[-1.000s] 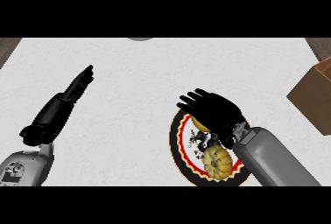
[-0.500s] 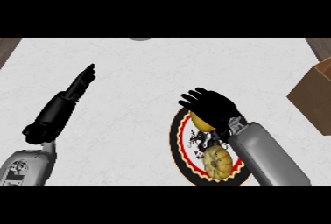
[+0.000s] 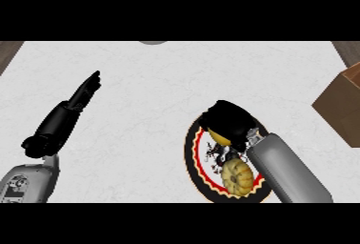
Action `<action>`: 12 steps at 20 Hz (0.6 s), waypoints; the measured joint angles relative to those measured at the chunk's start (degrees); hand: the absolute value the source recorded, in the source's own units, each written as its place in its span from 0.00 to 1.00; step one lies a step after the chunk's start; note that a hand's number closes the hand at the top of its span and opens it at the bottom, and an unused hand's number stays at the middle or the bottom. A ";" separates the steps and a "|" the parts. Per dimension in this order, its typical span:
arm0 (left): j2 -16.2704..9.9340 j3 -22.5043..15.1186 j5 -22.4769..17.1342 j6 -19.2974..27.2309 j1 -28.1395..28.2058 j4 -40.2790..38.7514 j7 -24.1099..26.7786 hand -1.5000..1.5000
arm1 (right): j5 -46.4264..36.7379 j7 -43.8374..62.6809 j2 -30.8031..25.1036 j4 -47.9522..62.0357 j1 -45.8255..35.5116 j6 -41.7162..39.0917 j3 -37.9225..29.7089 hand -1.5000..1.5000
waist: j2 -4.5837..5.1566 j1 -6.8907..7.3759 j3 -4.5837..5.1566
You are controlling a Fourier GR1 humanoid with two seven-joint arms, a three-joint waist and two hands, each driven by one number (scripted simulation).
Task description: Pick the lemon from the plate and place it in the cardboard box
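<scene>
Head view: the right hand (image 3: 226, 120) sits over the upper part of the plate (image 3: 193, 151), fingers curled down round the lemon (image 3: 219, 137), of which only a yellow patch shows beneath the black palm. The lemon is on or just above the plate; which cannot be told. The curl from above suggests a top grasp, leaving the wrist free to lift straight up. The left hand (image 3: 83, 93) rests at the view's left, fingers straight and together, holding nothing and well apart from the plate. A ribbed, pumpkin-like item (image 3: 237, 175) lies on the lower part of the plate, just beside the right forearm. The cardboard box (image 3: 342, 102) stands at the right edge, partly cut off. Judged path: bare counter (image 3: 155, 76) lies between plate and box; nothing stands in the way
</scene>
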State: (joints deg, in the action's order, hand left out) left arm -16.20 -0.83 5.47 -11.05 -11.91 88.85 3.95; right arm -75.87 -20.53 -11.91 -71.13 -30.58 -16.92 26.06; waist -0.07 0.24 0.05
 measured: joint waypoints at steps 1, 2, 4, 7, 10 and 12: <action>-0.35 0.46 -0.25 -0.50 -0.93 -0.19 -0.52 0.50 | -0.24 0.77 0.66 0.33 0.47 0.82 -0.51 1.00 | 0.00 -0.05 0.00; -0.25 0.50 -0.05 -0.39 -0.91 -0.55 -0.36 0.50 | 0.16 2.21 1.40 0.67 0.42 0.80 -1.94 1.00 | 0.03 -0.10 -0.01; 0.12 0.47 0.12 -0.09 -1.14 -0.90 -0.36 0.50 | 2.01 5.67 2.39 2.20 0.32 0.35 -6.48 1.00 | 0.11 -0.28 -0.03; 0.14 0.35 0.17 -0.23 -0.95 -0.76 -0.45 0.50 | 4.95 13.42 4.88 4.99 0.17 -0.10 -14.27 1.00 | 0.25 -0.28 -0.06; 0.69 -0.14 0.70 0.01 -0.86 -0.63 -0.33 0.50 | 6.22 19.63 8.04 7.64 -2.18 1.72 -19.15 1.00 | 0.27 0.07 -0.06; 0.42 0.26 0.57 -0.44 0.03 -0.65 0.59 0.50 | 6.46 21.16 8.27 8.11 -3.47 3.96 -21.19 1.00 | 0.23 0.14 -0.07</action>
State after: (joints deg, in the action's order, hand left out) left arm -15.77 -0.57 6.04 -11.49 -11.88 88.20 4.54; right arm -69.41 0.63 -3.64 -63.02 -34.05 -12.97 4.87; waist 0.17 0.39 -0.02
